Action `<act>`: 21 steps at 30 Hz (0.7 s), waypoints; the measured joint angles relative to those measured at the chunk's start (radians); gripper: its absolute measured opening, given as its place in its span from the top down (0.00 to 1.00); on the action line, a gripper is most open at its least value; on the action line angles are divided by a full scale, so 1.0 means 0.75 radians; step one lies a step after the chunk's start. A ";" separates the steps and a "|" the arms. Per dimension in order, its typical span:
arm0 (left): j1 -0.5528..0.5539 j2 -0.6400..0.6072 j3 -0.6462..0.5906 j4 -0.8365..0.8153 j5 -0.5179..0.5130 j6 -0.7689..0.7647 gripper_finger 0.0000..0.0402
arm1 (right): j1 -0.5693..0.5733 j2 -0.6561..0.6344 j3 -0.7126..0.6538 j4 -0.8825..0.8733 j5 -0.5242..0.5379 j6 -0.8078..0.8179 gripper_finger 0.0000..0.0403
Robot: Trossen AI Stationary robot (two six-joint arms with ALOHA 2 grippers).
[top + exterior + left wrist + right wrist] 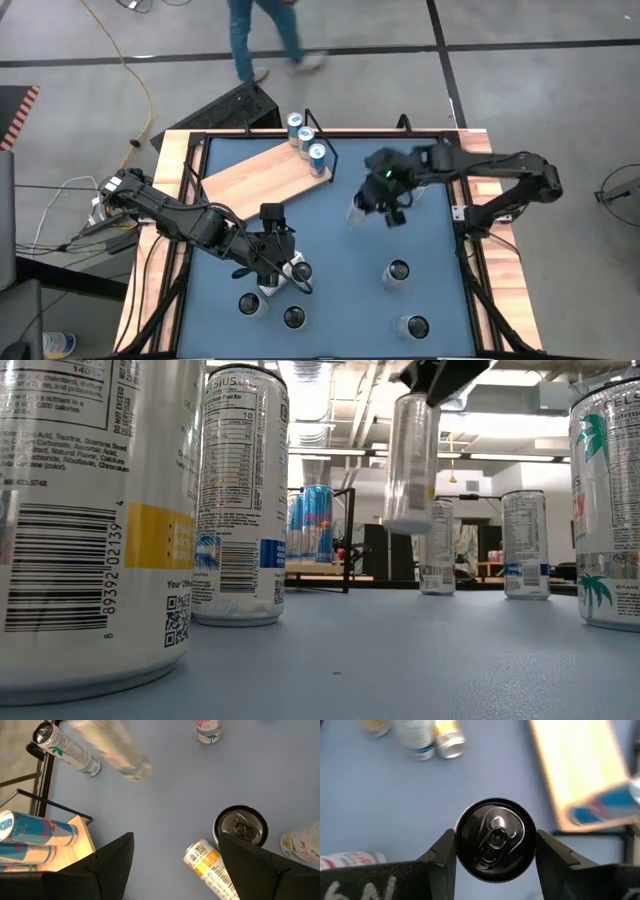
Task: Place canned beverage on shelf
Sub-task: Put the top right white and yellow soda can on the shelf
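A slim white aluminium beverage can with a dark lid hangs upright clear of the blue tabletop, clamped near its top rim between the two dark fingers of the right gripper, over the middle of the table toward its far edge. The thin-walled can looks stiff enough for a firm pinch but light, smooth and likely slippery, so a hold across the upper wall just below the lid seems the safest purchase; squeezing harder could dent it. Just beside it, toward the far left corner, lies the flat pale-wood shelf board, where three blue cans already stand in a row by its thin black wire frame. Over the left-middle of the table, the left gripper waits with fingers spread and empty among several more upright cans.
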 joint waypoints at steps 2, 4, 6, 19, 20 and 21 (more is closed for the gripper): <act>0.000 0.000 -0.020 0.023 0.000 0.001 0.31 | 0.046 0.059 0.000 -0.004 0.001 -0.008 0.55; 0.000 0.001 -0.040 0.038 0.006 0.009 0.31 | 0.085 0.118 0.000 0.009 0.010 -0.040 0.55; 0.000 0.001 -0.061 0.045 0.014 0.012 0.31 | 0.128 0.169 -0.001 0.043 0.035 -0.087 0.55; -0.006 0.001 -0.076 0.077 0.036 -0.011 0.31 | 0.240 0.260 -0.001 0.219 0.068 -0.144 0.53; -0.006 0.001 -0.076 0.084 0.035 -0.015 0.31 | 0.239 0.266 -0.001 0.222 0.069 -0.125 0.51; -0.006 0.001 -0.076 0.096 0.034 -0.017 0.31 | 0.237 0.266 0.000 0.222 0.070 -0.108 0.50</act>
